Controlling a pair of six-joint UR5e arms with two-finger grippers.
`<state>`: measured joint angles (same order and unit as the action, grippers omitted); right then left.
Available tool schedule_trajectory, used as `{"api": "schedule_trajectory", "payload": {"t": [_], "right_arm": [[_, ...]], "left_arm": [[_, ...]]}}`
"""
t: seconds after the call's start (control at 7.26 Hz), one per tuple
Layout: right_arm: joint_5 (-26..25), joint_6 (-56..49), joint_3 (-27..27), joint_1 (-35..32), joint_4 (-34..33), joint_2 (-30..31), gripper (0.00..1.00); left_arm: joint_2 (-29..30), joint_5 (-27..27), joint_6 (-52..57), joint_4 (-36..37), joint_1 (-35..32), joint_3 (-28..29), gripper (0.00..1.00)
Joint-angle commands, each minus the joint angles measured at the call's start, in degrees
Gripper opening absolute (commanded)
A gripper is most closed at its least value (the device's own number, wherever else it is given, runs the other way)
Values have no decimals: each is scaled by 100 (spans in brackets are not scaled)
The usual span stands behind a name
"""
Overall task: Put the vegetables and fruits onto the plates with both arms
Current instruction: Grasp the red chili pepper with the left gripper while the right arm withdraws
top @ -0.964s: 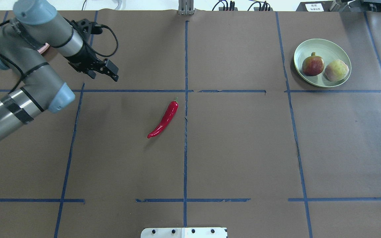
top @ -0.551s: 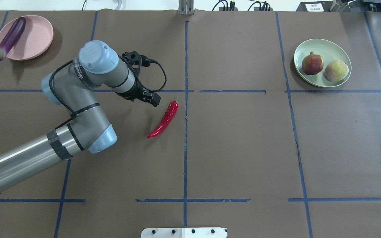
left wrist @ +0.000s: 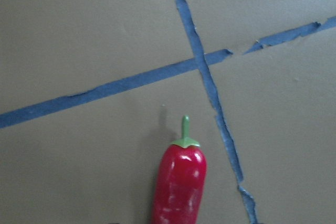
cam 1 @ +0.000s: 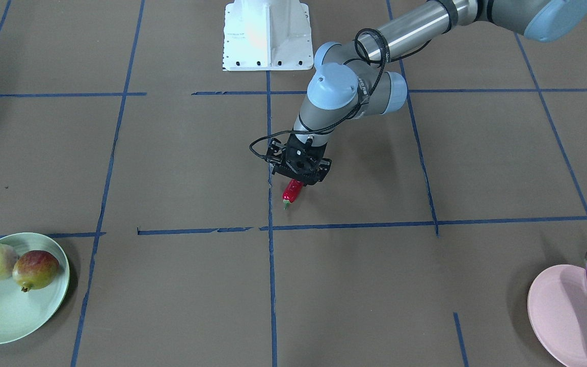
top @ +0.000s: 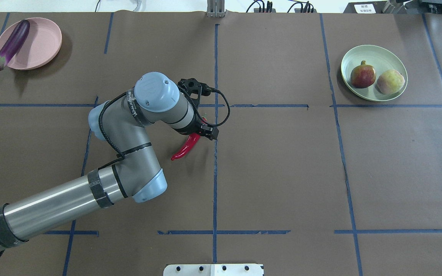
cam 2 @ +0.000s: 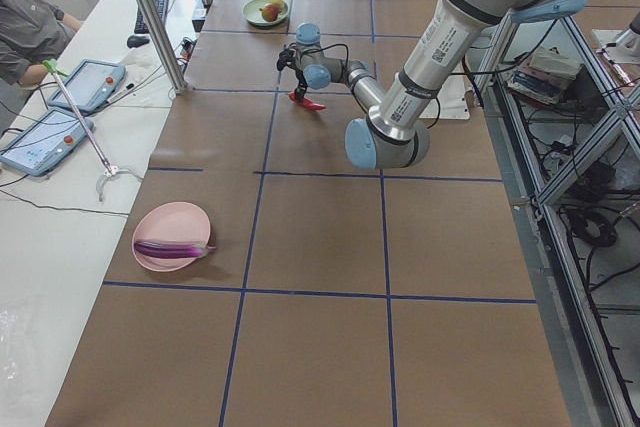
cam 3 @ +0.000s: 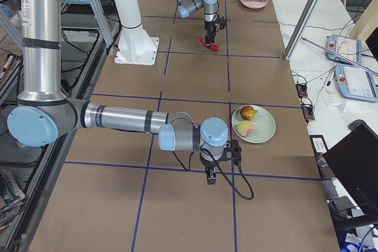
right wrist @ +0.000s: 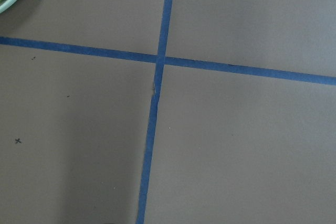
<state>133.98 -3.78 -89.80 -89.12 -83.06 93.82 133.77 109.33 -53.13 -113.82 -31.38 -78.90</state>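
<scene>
We note chili (top: 184, 150): slender, glossy red, tapered and slightly curved, green stem. Lies flat on matte brown paper just robot-side and left of centre tape cross (top: 216, 105). Long axis diagonal: stem toward cross, tip toward robot and leftward.

Left gripper (top: 205, 132), black, sits over chili's stem half; fingers spread; we cannot tell whether starting to close.

A second ago left arm was far left of cross; now over chili. Chili unmoved.

Right gripper (cam 3: 211, 176) hangs well right of cross; wide open.

Purple eggplant (top: 14, 40) on pink plate (top: 44, 42), far left of cross. Pomegranate (top: 363, 76) and peach (top: 390, 81) side by side on mint plate (top: 378, 55), far right.
</scene>
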Motion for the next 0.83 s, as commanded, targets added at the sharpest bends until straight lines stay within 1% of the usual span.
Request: {"api": "schedule_trajectory", "payload": {"t": [0.0, 0.28, 0.41, 0.55, 0.69], "right_arm": [[6, 0, -11, 0, 1, 5, 100], [-3, 0, -20, 0, 1, 4, 100], [-3, 0, -11, 0, 1, 5, 100], [-21, 0, -11, 0, 1, -4, 100], [-21, 0, -11, 0, 1, -4, 100]], "left_arm": [[35, -201, 22, 9, 79, 103, 79], [26, -210, 31, 9, 79, 173, 74], [26, -202, 31, 9, 79, 182, 67], [35, -193, 22, 9, 71, 182, 45], [35, -184, 5, 26, 62, 173, 12]]}}
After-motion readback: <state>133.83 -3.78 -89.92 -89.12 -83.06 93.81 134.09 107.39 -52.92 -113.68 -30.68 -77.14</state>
